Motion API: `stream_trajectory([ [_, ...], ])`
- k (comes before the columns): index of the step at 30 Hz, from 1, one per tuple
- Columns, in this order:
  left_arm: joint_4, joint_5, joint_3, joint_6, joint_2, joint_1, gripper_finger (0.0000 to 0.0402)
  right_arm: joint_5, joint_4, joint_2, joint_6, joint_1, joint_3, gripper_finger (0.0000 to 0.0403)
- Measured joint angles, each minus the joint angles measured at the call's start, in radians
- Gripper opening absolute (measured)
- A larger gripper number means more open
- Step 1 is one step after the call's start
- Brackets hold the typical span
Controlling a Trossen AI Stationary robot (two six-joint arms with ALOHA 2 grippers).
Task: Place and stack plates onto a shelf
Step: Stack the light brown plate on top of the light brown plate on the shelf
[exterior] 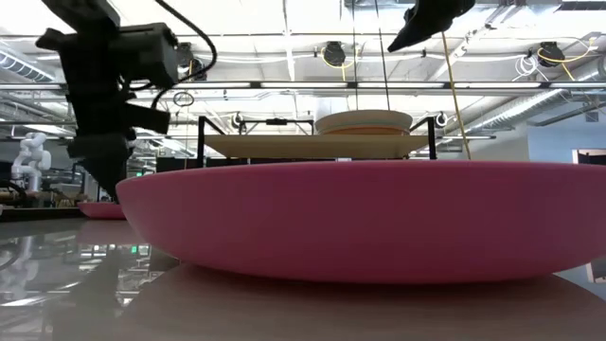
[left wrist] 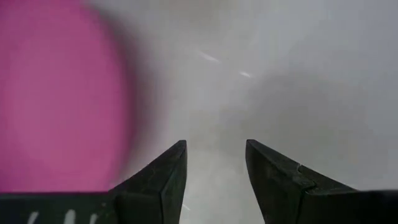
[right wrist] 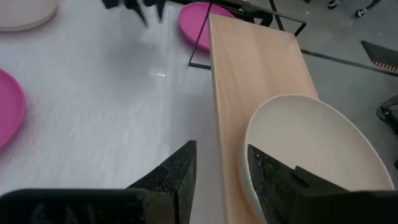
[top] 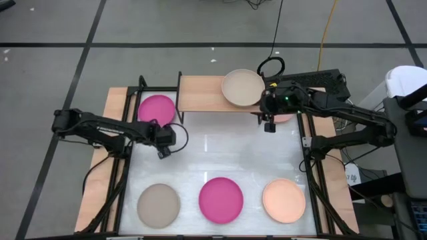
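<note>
The shelf [top: 200,93] stands at the table's far edge, its wooden top [right wrist: 255,74] carrying a beige plate [top: 242,88] at its right end. In the low view that beige plate [exterior: 365,120] sits on a peach-coloured layer. My right gripper [right wrist: 222,158] is open and raised above the shelf's near right corner [top: 269,125], beside the beige plate [right wrist: 311,149]. My left gripper [left wrist: 216,155] is open and hovers over the white table [top: 163,152] just near of a magenta plate [top: 157,109] that lies flat on the table left of the shelf.
Along the table's near edge lie a taupe plate [top: 159,203], a second magenta plate [top: 221,199] and a peach plate [top: 283,200]. A pinkish plate [top: 285,119] shows partly under the right arm. Bare white surface [top: 220,150] lies mid-table. Black frame posts flank the shelf.
</note>
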Motion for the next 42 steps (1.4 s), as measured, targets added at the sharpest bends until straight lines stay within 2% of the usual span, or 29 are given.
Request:
stream_trajectory([
  [5, 0.041, 0.384, 0.022, 0.038, 0.001, -0.053, 0.0168, -0.002, -0.015, 0.002, 0.0, 0.0, 0.0, 0.0128],
  [9, -0.047, 0.525, 0.098, 0.036, 0.0, -0.162, 0.0168, -0.004, -0.017, 0.001, 0.023, 0.0, 0.0, 0.0128],
  [12, -0.052, 0.525, 0.15, 0.019, 0.0, -0.282, 0.0168, -0.006, -0.017, 0.001, 0.056, 0.0, 0.0, 0.0128],
  [15, -0.023, 0.469, 0.163, -0.03, 0.009, -0.404, 0.0168, -0.006, -0.023, 0.001, 0.068, 0.001, 0.0, 0.0128],
  [19, -0.016, 0.436, 0.164, -0.096, 0.058, -0.51, 0.0168, -0.006, -0.01, 0.001, 0.062, 0.006, 0.0, 0.0128],
  [25, 0.034, 0.418, 0.164, -0.131, 0.154, -0.535, 0.0168, -0.007, 0.028, 0.001, 0.055, 0.036, 0.0, 0.0128],
  [32, 0.103, 0.471, 0.163, -0.091, 0.259, -0.535, 0.0164, -0.006, 0.047, 0.001, 0.053, 0.083, 0.0, 0.0128],
  [35, 0.101, 0.472, 0.163, -0.06, 0.278, -0.535, 0.0126, -0.005, 0.046, 0.001, 0.059, 0.099, 0.0, 0.0128],
  [39, 0.103, 0.5, 0.163, -0.031, 0.278, -0.518, 0.003, -0.004, 0.059, 0.001, 0.075, 0.122, 0.0, 0.0128],
  [42, 0.079, 0.529, 0.168, -0.03, 0.257, -0.495, 0.0012, -0.004, 0.079, -0.012, 0.076, 0.142, 0.0, 0.0128],
])
